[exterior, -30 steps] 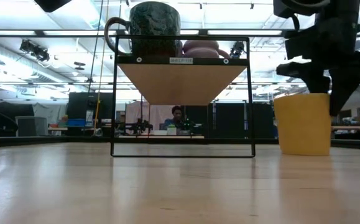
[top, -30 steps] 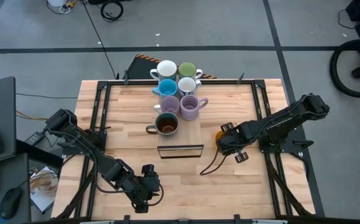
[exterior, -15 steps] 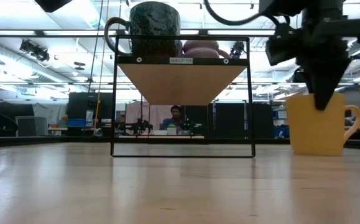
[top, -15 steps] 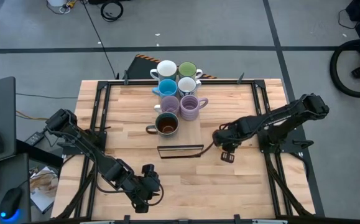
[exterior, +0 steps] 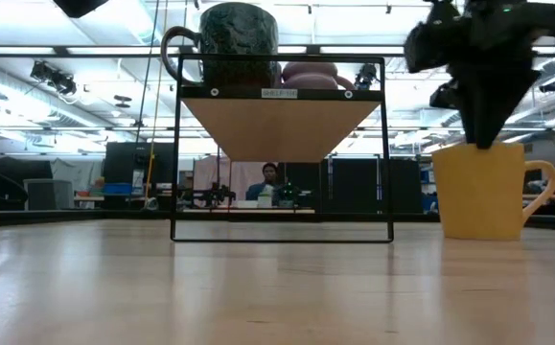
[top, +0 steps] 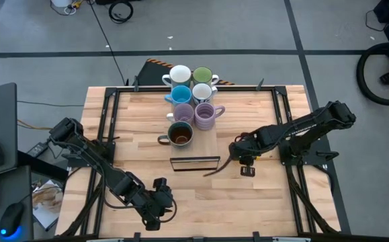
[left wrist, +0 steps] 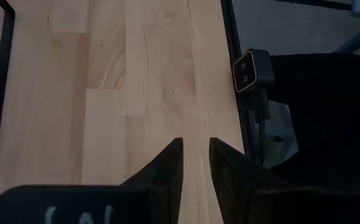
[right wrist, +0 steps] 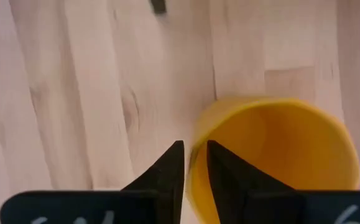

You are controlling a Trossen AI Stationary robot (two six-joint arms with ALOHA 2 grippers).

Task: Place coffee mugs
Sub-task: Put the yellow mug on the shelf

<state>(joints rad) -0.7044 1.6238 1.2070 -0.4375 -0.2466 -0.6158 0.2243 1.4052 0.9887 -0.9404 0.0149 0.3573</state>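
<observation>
The orange mug (exterior: pixel 478 196) stands on its base on the table right of the stand, its handle (exterior: pixel 543 187) pointing toward the table's right. My right gripper (right wrist: pixel 195 165) is above it, slightly open around its rim, and hides it in the high view (top: pixel 240 149). Seven other mugs sit on the raised wooden board (top: pixel 211 138): white (top: pixel 179 75), green (top: pixel 203 75), patterned white (top: pixel 202 92), light blue (top: pixel 181 94), two lilac (top: pixel 183 112) (top: pixel 206 116) and dark brown-black (top: pixel 180 136). My left gripper (top: pixel 158 202) waits partly open at the table's near edge. My right gripper has the orange mug's rim (right wrist: pixel 196 146) between its two fingers, one finger (right wrist: pixel 220 174) inside the mug and the other (right wrist: pixel 173 171) outside. The fingers come from above, pointing down (exterior: pixel 481 129). The mug stays upright with its base on the table.
The board lies on a black wire stand (exterior: pixel 282 235) in the table's middle, reaching to the far edge. A black frame (top: pixel 285 121) runs along the table's sides. A dark cable (top: pixel 215 169) trails from the right arm across the table. Bare wood lies left and near.
My right gripper has swung toward the table's left, over the orange mug, and now covers it from above. The mug has turned about on the table: its handle, hidden a second ago in the low view, now sticks out to the right. The cable has shifted with the arm.
</observation>
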